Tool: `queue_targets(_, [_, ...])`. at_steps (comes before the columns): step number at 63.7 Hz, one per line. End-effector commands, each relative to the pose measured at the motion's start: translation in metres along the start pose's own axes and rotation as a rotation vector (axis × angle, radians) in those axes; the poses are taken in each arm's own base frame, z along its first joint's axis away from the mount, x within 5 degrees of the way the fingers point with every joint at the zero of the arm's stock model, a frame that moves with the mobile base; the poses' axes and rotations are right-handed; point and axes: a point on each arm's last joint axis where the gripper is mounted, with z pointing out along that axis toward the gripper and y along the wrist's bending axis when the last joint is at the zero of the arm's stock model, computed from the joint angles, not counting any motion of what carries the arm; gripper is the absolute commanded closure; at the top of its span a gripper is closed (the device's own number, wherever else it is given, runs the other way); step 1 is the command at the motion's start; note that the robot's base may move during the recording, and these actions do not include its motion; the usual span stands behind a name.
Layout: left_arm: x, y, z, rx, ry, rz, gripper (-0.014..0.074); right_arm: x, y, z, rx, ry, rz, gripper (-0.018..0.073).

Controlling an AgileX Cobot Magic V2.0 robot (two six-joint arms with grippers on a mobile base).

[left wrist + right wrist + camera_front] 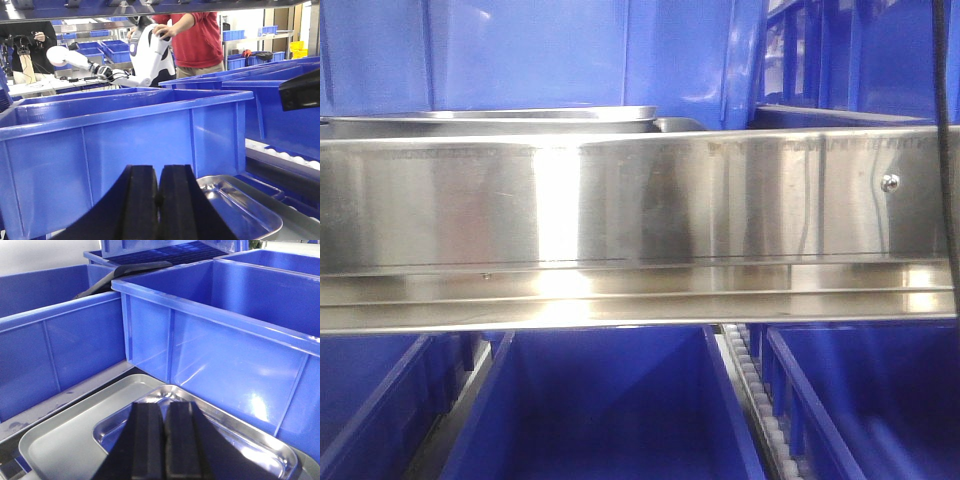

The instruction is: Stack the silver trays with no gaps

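Observation:
A mirror-shiny silver tray (240, 437) lies askew on a duller, flat grey tray (70, 435), between blue bins. My right gripper (163, 407) hovers over the shiny tray's near corner, shut, with nothing between its fingers. In the left wrist view the same kind of silver tray (240, 210) shows at the lower right. My left gripper (158, 170) is shut and empty just left of it, facing a blue bin (125, 135). From the front, only the tray rims (520, 114) show above the shelf rail (640, 200). No gripper is in that view.
Blue bins (225, 335) wall the trays in behind and beside. More blue bins (610, 410) sit below the rail, beside a roller track (760, 400). A person in red (200, 35) and a white robot arm (145, 55) stand far behind.

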Motion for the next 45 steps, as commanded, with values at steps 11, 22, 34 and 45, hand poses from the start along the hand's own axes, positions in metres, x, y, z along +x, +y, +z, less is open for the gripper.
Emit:
queue_targets(11, [-0.002,-0.001,-0.001,0.011,-0.022,-0.001,0.0602,-0.006,0.001,-0.004,-0.014,-0.029,-0.012,0.0638])
queue_targets(22, [-0.005,-0.002,-0.001,0.025,-0.052,-0.027,0.0602,-0.006,0.001,-0.004,-0.014,-0.029,-0.012,0.0638])
queue_targets(34, [-0.004,-0.001,-0.004,0.01,-0.044,-0.084,0.0602,-0.007,0.002,-0.004,-0.021,-0.035,-0.012,0.0638])
queue_targets(45, [0.007,0.011,-0.013,-0.103,-0.021,-0.163,0.0602,-0.007,0.003,-0.004,-0.025,-0.038,-0.012,0.0638])
